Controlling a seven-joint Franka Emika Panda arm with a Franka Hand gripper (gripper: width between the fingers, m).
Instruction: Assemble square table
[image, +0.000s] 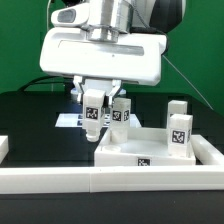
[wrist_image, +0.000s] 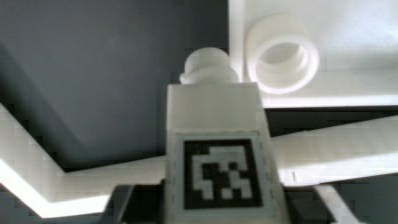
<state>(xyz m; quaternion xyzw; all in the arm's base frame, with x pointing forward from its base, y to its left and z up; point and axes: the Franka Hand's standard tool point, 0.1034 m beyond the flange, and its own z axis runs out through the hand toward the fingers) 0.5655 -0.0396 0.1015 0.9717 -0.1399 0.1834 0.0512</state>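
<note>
White and flat, the square table top (image: 140, 152) lies on the black table (image: 30, 125), touching the long white rail (image: 60, 178). We see the gripper (image: 95, 108) just left of the top, partly closed on one white leg (wrist_image: 217, 130). Another leg (image: 179, 135) stands on the top.

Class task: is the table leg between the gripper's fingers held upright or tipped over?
Upright. In the exterior view the leg hangs vertically from the gripper, its tag facing the camera, lower end above the black surface.
</note>
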